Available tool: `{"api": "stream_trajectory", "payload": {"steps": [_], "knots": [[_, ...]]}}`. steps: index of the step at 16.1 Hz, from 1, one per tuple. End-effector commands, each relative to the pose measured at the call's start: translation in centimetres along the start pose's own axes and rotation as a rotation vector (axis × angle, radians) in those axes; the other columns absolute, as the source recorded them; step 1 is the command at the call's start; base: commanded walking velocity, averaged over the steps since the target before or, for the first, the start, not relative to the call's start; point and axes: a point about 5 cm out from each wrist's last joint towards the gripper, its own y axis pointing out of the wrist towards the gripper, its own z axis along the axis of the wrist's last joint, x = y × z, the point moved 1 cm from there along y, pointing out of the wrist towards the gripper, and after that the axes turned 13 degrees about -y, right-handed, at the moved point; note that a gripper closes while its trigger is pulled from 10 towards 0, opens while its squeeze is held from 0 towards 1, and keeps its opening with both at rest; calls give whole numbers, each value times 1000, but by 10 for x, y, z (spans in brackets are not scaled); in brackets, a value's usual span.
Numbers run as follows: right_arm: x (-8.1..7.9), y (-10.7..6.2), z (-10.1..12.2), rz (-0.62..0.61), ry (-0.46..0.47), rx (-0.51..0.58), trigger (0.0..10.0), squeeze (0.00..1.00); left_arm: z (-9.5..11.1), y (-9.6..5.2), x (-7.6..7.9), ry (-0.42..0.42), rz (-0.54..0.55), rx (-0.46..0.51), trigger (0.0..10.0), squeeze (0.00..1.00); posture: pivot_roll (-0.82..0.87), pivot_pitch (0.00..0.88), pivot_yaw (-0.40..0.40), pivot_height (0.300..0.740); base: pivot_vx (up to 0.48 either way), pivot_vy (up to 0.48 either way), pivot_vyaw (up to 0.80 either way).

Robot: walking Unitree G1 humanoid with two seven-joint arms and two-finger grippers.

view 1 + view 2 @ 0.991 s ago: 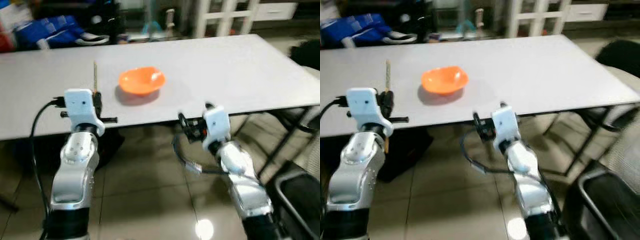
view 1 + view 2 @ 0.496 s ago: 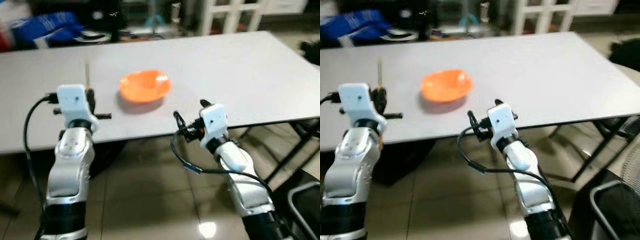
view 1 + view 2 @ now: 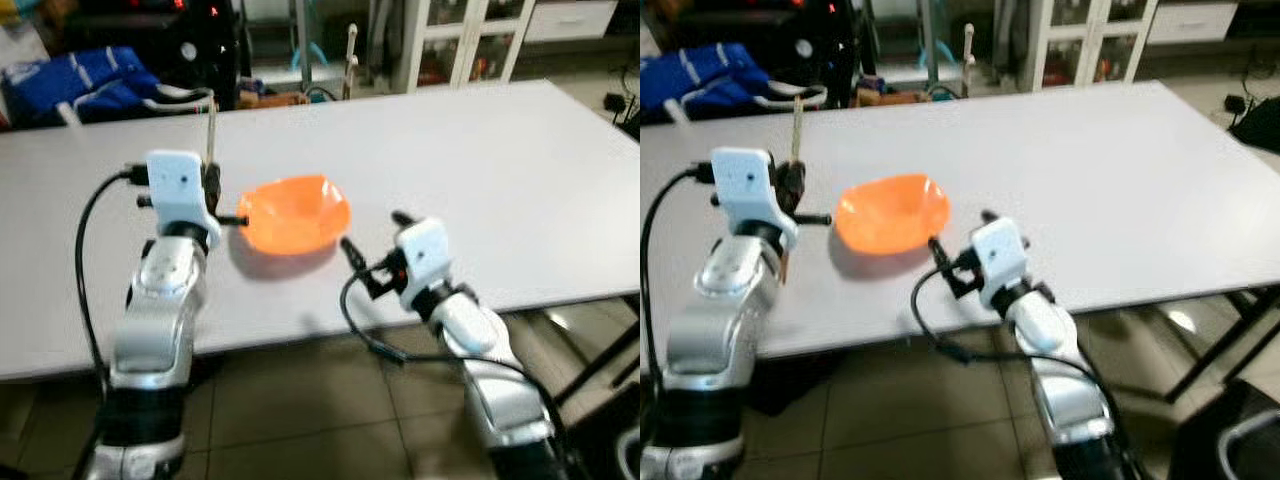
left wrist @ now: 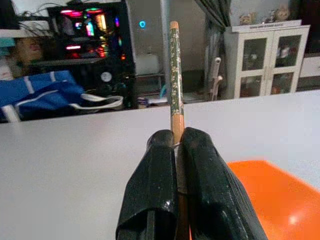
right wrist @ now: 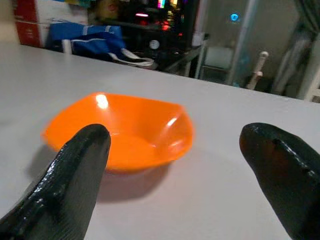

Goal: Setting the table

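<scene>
An orange bowl sits on the pale grey table, near its front edge. My left gripper is raised just left of the bowl's rim and is shut on a wooden chopstick with a green patterned upper part, which stands upright. In the left wrist view the fingers press on the stick, with the bowl beyond them. My right gripper hovers low over the table just right of the bowl, open, nothing between its fingers. The bowl lies ahead and to the left of it.
The table's front edge runs just below both forearms, with tiled floor under it. Behind the table are a blue bag, a lit computer case and a white glass-door cabinet. A dark chair shows at lower right.
The camera has come closer to the table. Both grippers rose from the front edge to over the tabletop, the left with its chopstick beside the bowl, the right close to the bowl's other side.
</scene>
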Motion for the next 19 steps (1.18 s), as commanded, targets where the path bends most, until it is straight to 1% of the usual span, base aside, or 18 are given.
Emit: {"api": "stream_trajectory", "payload": {"steps": [1, 3, 5, 8, 10, 11, 13, 14, 15, 16, 17, 19], "knots": [[4, -3, 2, -5, -3, 0, 10000, 0, 5, 2, 6, -16, -17, 15, 0, 0, -97, 0, 89, 740, 0, 0, 0], [2, -4, 4, 9, -4, 5, 10000, 0, 8, 3, 7, -3, -28, 20, 0, 0, -94, 0, 88, 740, 0, 0, 0], [3, -4, 3, 10, -7, 1, 10000, 0, 7, 4, 8, -6, -41, 8, 0, 0, -93, 0, 89, 740, 0, 0, 0], [2, -3, 3, 11, -6, -1, 10000, 0, 2, 12, 12, -72, -79, -74, 0, 0, -90, 0, 87, 740, 0, 0, 0], [0, -3, 3, 17, -4, -3, 10000, 0, 4, 26, 15, -99, -118, -112, 0, 0, -88, 0, 85, 740, 0, 0, 0], [0, -2, 3, 18, -3, -2, 10000, 0, 6, 32, 17, -107, -137, -116, 0, 0, -88, 0, 84, 740, 0, 0, 0], [0, -1, 4, 19, -2, 3, 10000, 0, 16, 52, 25, -138, -194, -121, 0, 0, -92, 0, 85, 740, 0, 0, 0], [-1, -1, 5, 19, -2, 4, 10000, 0, 17, 57, 27, -141, -208, -124, 0, 0, -98, 0, 87, 740, 0, 0, 0], [-1, -1, 5, 18, -3, 5, 10000, 0, 17, 61, 28, -151, -215, -132, 0, 0, -100, 0, 87, 740, 0, 0, 0], [-1, -2, 6, 18, -7, 7, 10000, 0, 13, 68, 30, -188, -224, -159, 0, 0, -110, 0, 88, 740, 0, 0, 0], [-1, -2, 6, 17, -8, 7, 10000, 0, 12, 71, 30, -205, -223, -169, 0, 0, -110, 0, 88, 740, 0, 0, 0], [6, -2, 15, -1, -17, 33, 10000, 0, 1, 82, 33, -278, -220, -225, 0, 0, -120, 0, 88, 740, 0, 0, 0]]}}
